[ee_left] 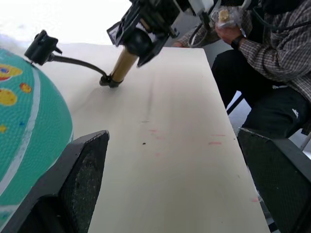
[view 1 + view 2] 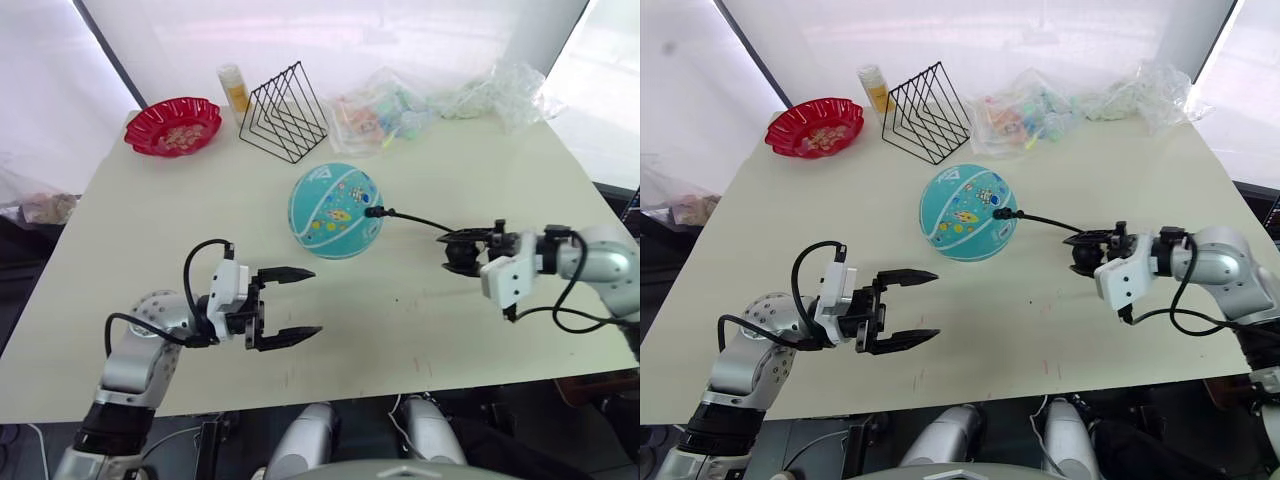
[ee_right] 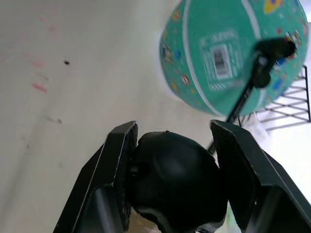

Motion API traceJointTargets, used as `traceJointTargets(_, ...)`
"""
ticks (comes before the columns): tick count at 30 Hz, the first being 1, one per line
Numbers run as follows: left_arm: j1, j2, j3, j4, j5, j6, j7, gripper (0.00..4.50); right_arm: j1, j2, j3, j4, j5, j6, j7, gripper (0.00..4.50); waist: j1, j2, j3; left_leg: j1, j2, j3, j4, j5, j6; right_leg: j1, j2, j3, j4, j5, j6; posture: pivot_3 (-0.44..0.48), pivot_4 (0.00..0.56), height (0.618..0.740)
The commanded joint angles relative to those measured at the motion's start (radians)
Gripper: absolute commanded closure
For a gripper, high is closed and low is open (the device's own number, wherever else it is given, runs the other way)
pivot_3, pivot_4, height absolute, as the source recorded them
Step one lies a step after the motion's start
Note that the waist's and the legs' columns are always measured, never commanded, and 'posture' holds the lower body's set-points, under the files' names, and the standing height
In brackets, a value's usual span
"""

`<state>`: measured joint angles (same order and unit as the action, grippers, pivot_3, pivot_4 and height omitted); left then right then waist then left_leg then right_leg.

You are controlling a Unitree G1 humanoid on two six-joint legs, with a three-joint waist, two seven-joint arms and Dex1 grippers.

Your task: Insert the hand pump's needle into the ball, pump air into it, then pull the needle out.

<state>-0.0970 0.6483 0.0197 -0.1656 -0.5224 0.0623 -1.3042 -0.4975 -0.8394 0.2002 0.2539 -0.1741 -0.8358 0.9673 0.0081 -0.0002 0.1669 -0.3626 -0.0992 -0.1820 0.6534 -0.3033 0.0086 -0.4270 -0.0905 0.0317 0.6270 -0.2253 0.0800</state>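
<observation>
**Pump hose fitting at the ball, right gripper clamped on the pump**

- Table (image 2: 300, 330): cream top, a few small red and dark marks on the near half.
- Person (image 1: 272, 63) in a checked shirt and dark trousers sits at the table's edge, seen past the left gripper.
- Ball (image 2: 336, 211): teal, white curved stripes, small cartoon prints, round, sitting mid-table. The right wrist view shows a printed patch like a barcode with a line of text above it; too small to read. No other legible writing anywhere.
- Wire rack (image 2: 285, 112) behind the ball, red bowl (image 2: 173, 126) at the far left corner, yellow bottle (image 2: 234, 88) between them. Clear plastic bags (image 2: 385, 110) along the far edge.
- Left gripper (image 2: 295, 304): fingers spread wide, holding nothing, hovering over the near table just short of the ball, not touching it.
- Right gripper (image 2: 462, 250): fingers closed on the hand pump (image 1: 125, 62), gripping its black end cap. Brass barrel angles down to the table to the right of the ball.
- Hose (image 2: 415, 219): thin, black, runs from the pump to the ball.
- Needle fitting (image 2: 373, 211): small black piece against the ball's right side. Can't tell how far the pin itself is in.
</observation>
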Motion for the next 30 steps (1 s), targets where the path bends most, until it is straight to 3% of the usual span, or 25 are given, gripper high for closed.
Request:
traceJointTargets(1, 0.001, 0.003, 0.01, -0.024, -0.013, -0.002, 0.002, 0.0, 0.01, 0.022, 0.04, 0.013, -0.005, -0.018, -0.013, 2.1, 0.0, 0.0, 0.0, 0.0, 0.0, 0.0, 0.0, 0.0, 0.0, -0.001, 0.0, 0.0, 0.0, 0.0, 0.0, 0.0, 0.15, 0.74)
traceJointTargets(2, 0.004, 0.004, 0.011, -0.025, -0.013, -0.002, 0.003, 0.0, 0.017, 0.025, 0.044, 0.015, 0.0, -0.014, -0.015, 1.6, 0.002, 0.0, 0.0, 0.0, 0.001, 0.0, 0.0, 0.0, 0.0, -0.001, 0.001, 0.0, 0.0, 0.0, 0.0, 0.0, 0.15, 0.74)
traceJointTargets(3, 0.005, 0.004, 0.012, -0.026, -0.013, -0.002, 0.004, 0.0, 0.021, 0.025, 0.047, 0.017, 0.003, -0.011, -0.016, 1.49, 0.005, 0.0, 0.0, 0.0, 0.001, 0.0, 0.0, 0.0, 0.0, -0.001, 0.001, 0.0, 0.0, 0.0, 0.0, 0.0, 0.15, 0.74)
traceJointTargets(6, 0.012, 0.005, 0.012, -0.027, -0.009, -0.008, 0.004, 0.0, 0.035, 0.019, 0.03, 0.011, 0.036, 0.001, -0.034, 0.08, 0.004, 0.0, 0.0, -0.001, 0.0, 0.0, 0.0, 0.0, 0.0, -0.001, 0.0, 0.001, 0.0, 0.0, 0.0, 0.0, 0.15, 0.74)
traceJointTargets(11, 0.013, 0.003, 0.02, -0.023, -0.013, -0.008, 0.01, 0.0, 0.155, -0.038, -0.054, -0.099, 0.253, 0.068, -0.018, 0.03, 0.004, 0.0, 0.0, -0.001, 0.001, 0.002, 0.0, 0.0, 0.0, -0.003, 0.001, 0.004, 0.001, 0.0, -0.001, 0.0, 0.15, 0.74)
traceJointTargets(15, -0.044, -0.027, 0.034, -0.005, -0.027, 0.017, 0.063, 0.0, 0.33, -0.039, -0.151, -0.278, 0.509, 0.307, -0.041, 0.03, 0.005, 0.0, 0.0, -0.001, 0.001, 0.0, 0.0, 0.0, 0.0, -0.002, 0.001, 0.004, 0.001, 0.001, 0.0, 0.0, 0.15, 0.74)
traceJointTargets(18, -0.15, -0.08, 0.044, 0.024, -0.018, 0.049, 0.176, 0.0, 0.48, -0.003, -0.23, -0.447, 0.7, 0.498, -0.133, 0.03, 0.008, -0.001, -0.001, 0.0, 0.001, 0.001, 0.002, 0.0, 0.0, -0.002, 0.002, 0.008, 0.002, 0.005, 0.0, 0.0, 0.15, 0.74)
traceJointTargets(24, -0.242, -0.111, 0.045, 0.036, -0.012, 0.132, 0.295, 0.0, 0.611, 0.078, -0.317, -0.641, 0.804, 0.678, -0.235, 0.03, -0.001, -0.001, -0.001, 0.001, 0.001, 0.005, 0.009, 0.001, 0.0, -0.002, 0.004, 0.013, 0.006, 0.007, 0.002, 0.0, 0.15, 0.74)
traceJointTargets(30, -0.44, -0.17, 0.033, 0.136, 0.043, 0.221, 0.468, 0.0, 0.748, 0.146, -0.407, -0.754, 0.841, 0.748, -0.274, 0.03, 0.017, -0.002, -0.001, -0.001, 0.001, 0.005, 0.015, 0.0, 0.0, -0.002, 0.004, 0.011, 0.01, 0.007, 0.002, 0.0, 0.15, 0.74)
